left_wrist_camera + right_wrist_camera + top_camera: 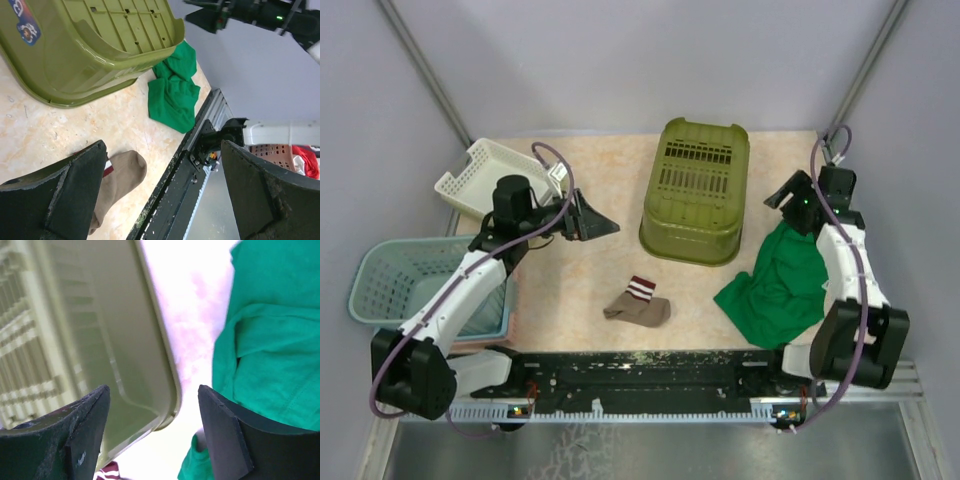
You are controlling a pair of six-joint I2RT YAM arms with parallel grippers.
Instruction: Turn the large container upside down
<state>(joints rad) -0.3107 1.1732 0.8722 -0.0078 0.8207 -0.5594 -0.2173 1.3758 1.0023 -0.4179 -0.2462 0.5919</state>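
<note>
The large olive-green container (695, 190) stands upside down in the middle of the table, rim on the surface and slatted bottom up. It also shows in the left wrist view (75, 50) and the right wrist view (75, 340). My left gripper (608, 226) is open and empty, to the left of the container and apart from it; in its own view (165, 200) the jaws stand wide over the sock and the table's front edge. My right gripper (783, 197) is open and empty just right of the container, and in its own view (155, 440) it is near the container's corner rim.
A brown striped sock (637, 303) lies in front of the container. A green cloth (775, 285) lies at the right under my right arm. A white basket (490, 175) is at the back left. A teal basket (410, 285) sits on a pink one (510, 310) at the left.
</note>
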